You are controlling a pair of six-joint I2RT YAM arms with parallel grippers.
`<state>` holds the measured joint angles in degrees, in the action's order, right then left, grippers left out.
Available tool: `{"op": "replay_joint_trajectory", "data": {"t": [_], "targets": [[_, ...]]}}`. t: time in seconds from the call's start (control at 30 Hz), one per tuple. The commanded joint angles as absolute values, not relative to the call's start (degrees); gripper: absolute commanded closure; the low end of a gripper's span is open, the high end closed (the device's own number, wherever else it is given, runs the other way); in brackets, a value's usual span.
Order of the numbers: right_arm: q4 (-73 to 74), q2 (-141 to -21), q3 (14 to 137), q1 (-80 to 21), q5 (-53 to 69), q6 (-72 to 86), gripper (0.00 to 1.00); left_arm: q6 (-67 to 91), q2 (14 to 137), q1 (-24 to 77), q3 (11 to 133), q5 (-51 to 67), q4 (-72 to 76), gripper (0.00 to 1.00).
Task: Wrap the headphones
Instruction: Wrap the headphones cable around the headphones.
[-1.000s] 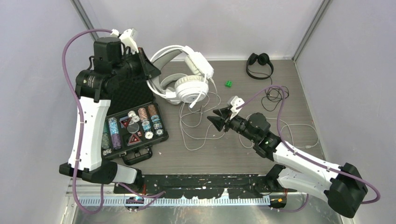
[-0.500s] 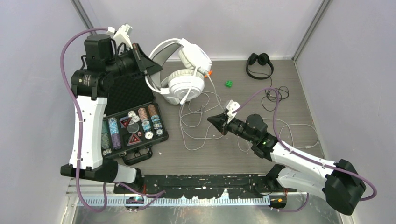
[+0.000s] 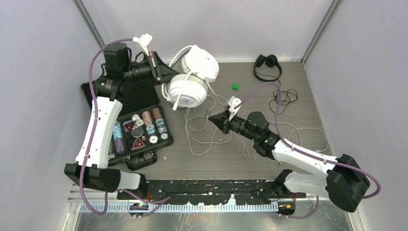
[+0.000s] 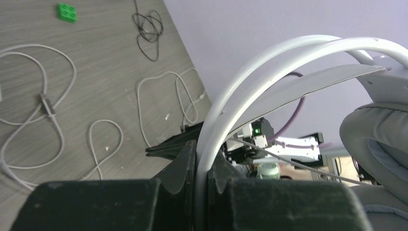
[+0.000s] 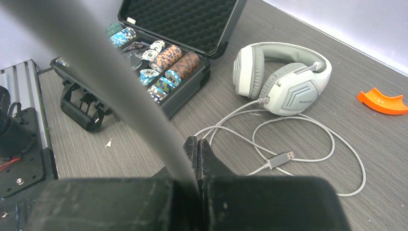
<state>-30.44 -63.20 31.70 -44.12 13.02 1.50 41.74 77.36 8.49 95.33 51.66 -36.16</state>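
Left pincer [image 4: 202,168], upper left overhead, grips the white headset [image 3: 199,62] by its band. Right pincer [image 5: 198,147], mid-frame, is pinched on a white cable [image 5: 146,120]. Chip case [image 5: 183,24] and another white headset [image 5: 284,82] crowd the counter [image 3: 216,161] between; black headset [image 3: 268,65] upper right.

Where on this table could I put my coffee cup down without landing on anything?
The near strip between the poker chip case and the right arm is bare, as is the far patch between the green block and black headphones. The middle is crowded: white cable loops around the right gripper.
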Motion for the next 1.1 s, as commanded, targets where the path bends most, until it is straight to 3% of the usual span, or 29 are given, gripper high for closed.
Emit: {"op": "replay_joint_trajectory", "data": {"t": [0.0,0.43,0.67,1.07], "targets": [[-34.0,-64.5,35.4,-43.8,13.7,2.6,1.0,44.9,73.5,12.4,93.5,58.7,-28.1,1.0],[-36.2,-67.7,37.9,-43.8,12.3,4.8,1.0,39.5,73.8,24.1,90.0,60.3,-28.9,1.0],[-36.0,-67.0,38.1,-42.7,11.0,5.2,1.0,21.3,75.0,26.0,91.8,59.6,-47.4,1.0],[-16.9,-59.7,43.0,-39.2,9.5,2.9,1.0,0.4,78.5,34.2,95.1,40.9,-63.3,1.0]]}}
